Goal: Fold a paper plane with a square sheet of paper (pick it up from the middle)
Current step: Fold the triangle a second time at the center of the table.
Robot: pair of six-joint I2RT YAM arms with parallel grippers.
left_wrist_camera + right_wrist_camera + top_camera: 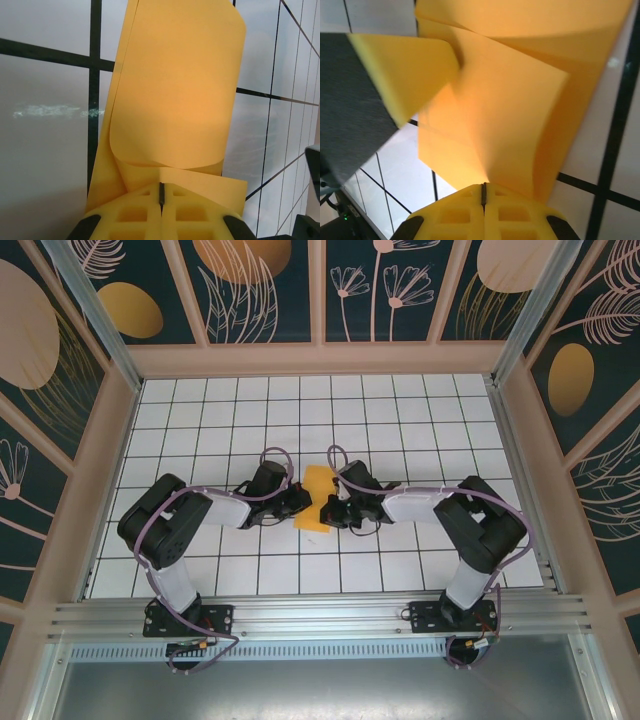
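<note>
The square sheet of paper [318, 498] is orange-yellow, partly folded, and hangs curled between the two grippers over the middle of the table. My left gripper [298, 502] is at its left edge and my right gripper [334, 508] at its right edge. In the left wrist view the paper [175, 90] rises in a rolled flap from the tips of the left gripper [161, 185], which is shut on it. In the right wrist view creased layers of the paper [510, 115] run down into the right gripper [483, 186], also shut on it.
The white gridded table [400, 430] stretches out behind the paper, boxed in by patterned walls [70, 420] on three sides. An aluminium rail [320, 615] runs along the near edge by the arm bases. The left gripper's yellow finger [400, 65] looms blurred beside the paper.
</note>
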